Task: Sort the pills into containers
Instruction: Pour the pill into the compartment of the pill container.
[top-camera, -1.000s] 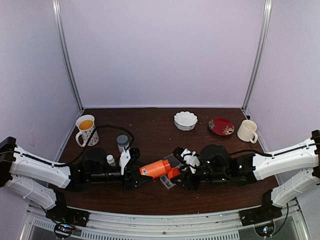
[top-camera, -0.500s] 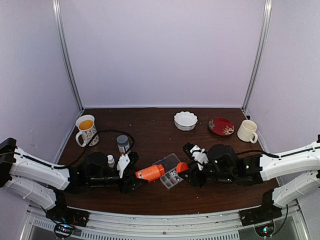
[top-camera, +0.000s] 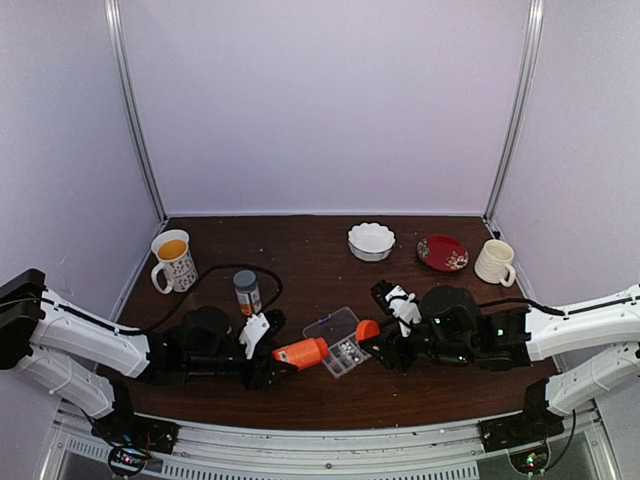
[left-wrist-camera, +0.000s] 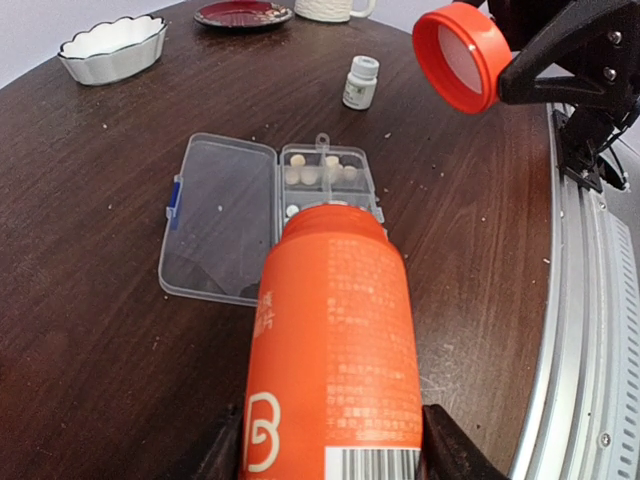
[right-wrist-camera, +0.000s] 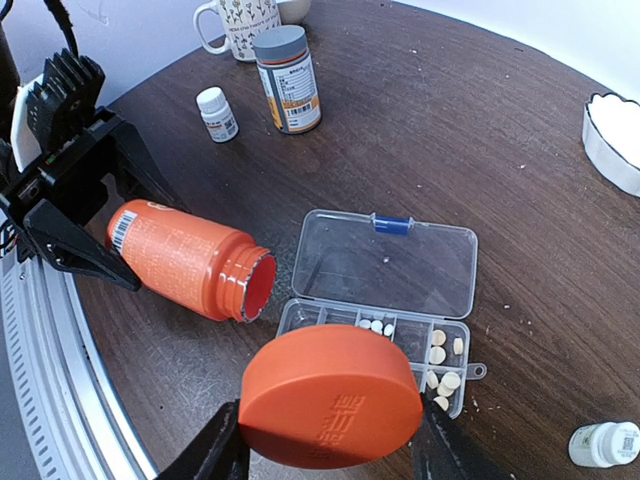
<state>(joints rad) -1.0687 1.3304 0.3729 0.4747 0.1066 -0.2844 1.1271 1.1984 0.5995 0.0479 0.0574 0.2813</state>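
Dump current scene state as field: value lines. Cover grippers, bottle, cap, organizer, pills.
left gripper: shut on orange bottle
right gripper: shut on orange cap, held off the bottle
organizer box: on table, lid open and lying flat
orange bottle state: uncapped, tipped on its side, mouth toward one end of the organizer box
pills: whitish, in some compartments toward one end
bystanders: grey-capped bottle, small white bottle

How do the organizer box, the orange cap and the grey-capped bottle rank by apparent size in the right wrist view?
1. organizer box
2. orange cap, though its nearness to the camera enlarges it
3. grey-capped bottle
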